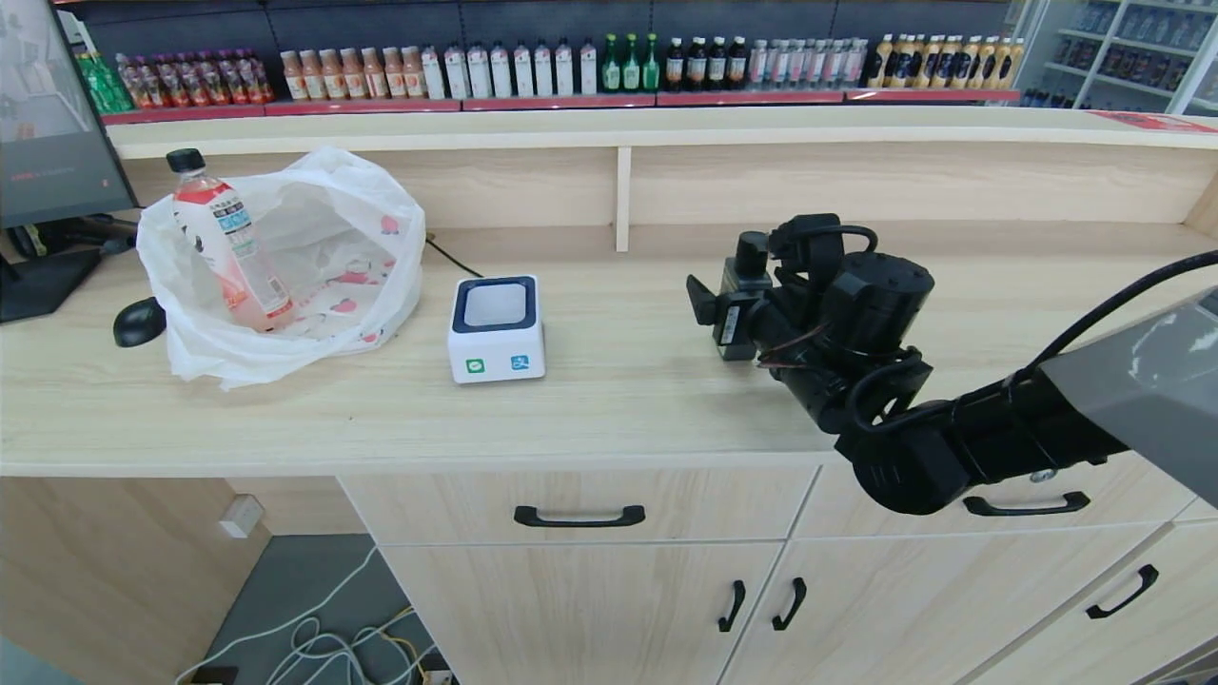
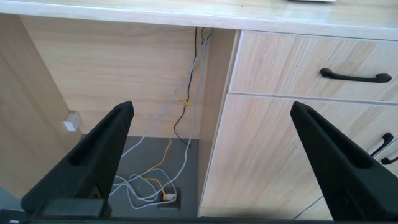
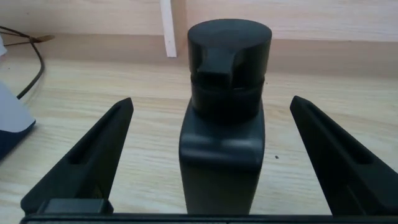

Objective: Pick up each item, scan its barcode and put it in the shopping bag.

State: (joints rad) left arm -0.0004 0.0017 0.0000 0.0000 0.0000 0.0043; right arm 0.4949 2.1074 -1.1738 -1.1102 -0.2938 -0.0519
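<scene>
Right hand (image 3: 211, 102) level over counter (image 1: 618, 400), wide open astride upright black bottle (image 3: 222, 143)

This is a shop, seen from behind its checkout counter (image 1: 618, 409). Along the top of the frame, shelves (image 1: 571, 100) with red edges carry long rows of bottled drinks (image 1: 533, 68). A till screen (image 1: 48, 114) stands at the upper left. Left of centre, a white barcode scanner (image 1: 497, 328) sits on the light wooden counter, beside a plastic shopping bag (image 1: 314, 285) holding a bottle (image 1: 228, 243).
</scene>
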